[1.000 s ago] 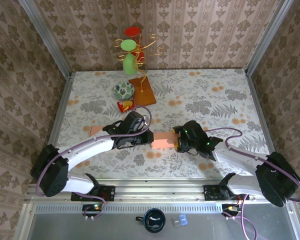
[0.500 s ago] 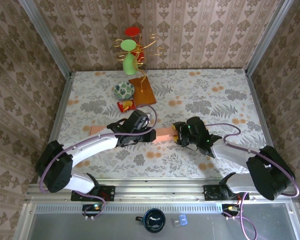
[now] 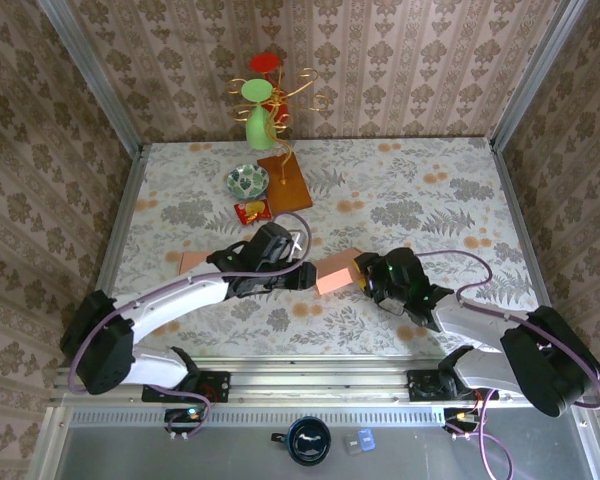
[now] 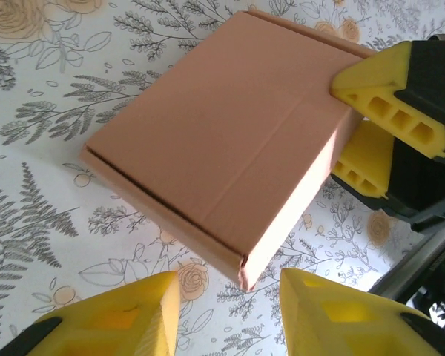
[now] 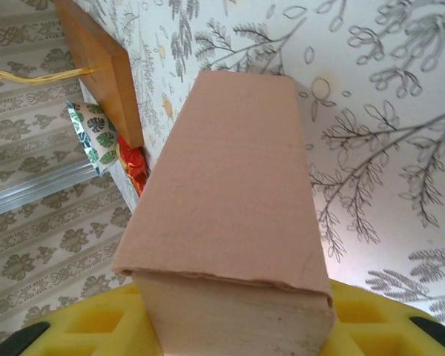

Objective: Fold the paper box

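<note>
Right gripper (image 3: 363,279) jaws clamped on paper box (image 3: 336,272) end; box tilted, mid-counter (image 3: 430,190). Left gripper (image 4: 228,289) jaws apart, straddling box corner.

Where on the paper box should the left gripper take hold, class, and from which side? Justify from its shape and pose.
Probably grip the paper box at its free end nearest the left gripper, approaching from the left, opposite the right gripper clamping the other end. It is a thin flat slab, so open jaws can close across its thickness.
</note>
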`<state>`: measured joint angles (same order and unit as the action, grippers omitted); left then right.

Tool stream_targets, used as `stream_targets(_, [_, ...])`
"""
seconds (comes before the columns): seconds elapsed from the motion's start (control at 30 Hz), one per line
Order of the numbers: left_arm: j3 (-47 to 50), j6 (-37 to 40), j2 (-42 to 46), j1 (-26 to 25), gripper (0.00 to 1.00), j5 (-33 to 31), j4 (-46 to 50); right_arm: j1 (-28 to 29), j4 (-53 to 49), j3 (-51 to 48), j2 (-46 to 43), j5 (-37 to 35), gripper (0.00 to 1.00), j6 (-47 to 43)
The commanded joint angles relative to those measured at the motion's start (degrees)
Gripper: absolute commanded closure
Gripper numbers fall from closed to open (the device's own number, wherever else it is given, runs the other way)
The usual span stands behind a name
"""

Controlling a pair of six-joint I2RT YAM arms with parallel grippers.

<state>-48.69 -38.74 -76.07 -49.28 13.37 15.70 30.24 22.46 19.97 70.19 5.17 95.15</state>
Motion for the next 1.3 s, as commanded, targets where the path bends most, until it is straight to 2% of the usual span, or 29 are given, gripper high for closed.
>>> stream_targets(0.0, [1.4, -0.5, 2.3, 1.7, 0.59, 1.6, -0.3, -0.4, -4.5, 0.2, 3.3, -2.3, 0.59, -3.7])
stream_targets(0.2, [2.5, -0.6, 4.0, 3.3, 0.60, 1.6, 0.8, -0.5, -9.0, 1.2, 7.0, 0.6, 0.52, -2.5])
stream_targets(0.47, [2.9, -0.2, 6.0, 4.6, 0.61, 1.4, 1.6, -0.5, -23.7, 4.8, 3.8, 1.7, 0.37, -3.9])
stream_targets(0.6, [2.8, 0.4, 6.9, 5.2, 0.62, 1.0, 3.1, -0.9, -36.6, 8.6, 0.2, 1.2, 0.30, -6.6])
stream_targets(0.7, [2.7, 1.1, 8.1, 5.6, 0.61, 0.0, 4.4, -1.4, -44.5, 10.4, -4.0, 0.1, 0.28, -9.5])
stream_targets(0.73, [2.7, 1.4, 8.7, 5.9, 0.61, -0.5, 5.0, -1.6, -46.5, 10.8, -5.7, -0.1, 0.23, -11.1])
stream_targets(0.77, [2.5, 1.7, 9.3, 6.4, 0.61, -1.1, 5.6, -2.0, -48.8, 11.4, -7.4, -0.3, 0.02, -12.9])
stream_targets(1.0, [2.6, 3.7, 16.3, 12.7, 0.59, -6.9, 8.4, -5.8, -61.4, 16.6, -20.6, -6.3, 0.00, -29.0])
stream_targets(1.03, [2.7, 3.8, 17.3, 14.3, 0.51, -7.6, 8.8, -7.0, -62.5, 17.6, -22.3, -6.9, 0.00, -31.8])
stream_targets(1.07, [2.9, 4.1, 18.4, 16.1, 0.32, -7.7, 8.7, -8.1, -63.8, 18.8, -23.4, -7.7, 0.00, -34.8])
stream_targets(1.1, [3.1, 4.3, 19.1, 17.7, 0.01, -7.7, 8.9, -8.9, -64.6, 20.1, -24.3, -8.5, 0.00, -37.6])
stream_targets(1.2, [3.3, 4.5, 20.9, 22.7, 0.00, -7.9, 9.6, -11.6, -67.7, 24.1, -25.0, -11.8, 0.00, -45.5])
stream_targets(1.27, [3.1, 4.5, 21.3, 28.0, 0.00, -8.2, 10.6, -13.7, -69.5, 26.6, -24.7, -14.1, 0.00, -49.2])
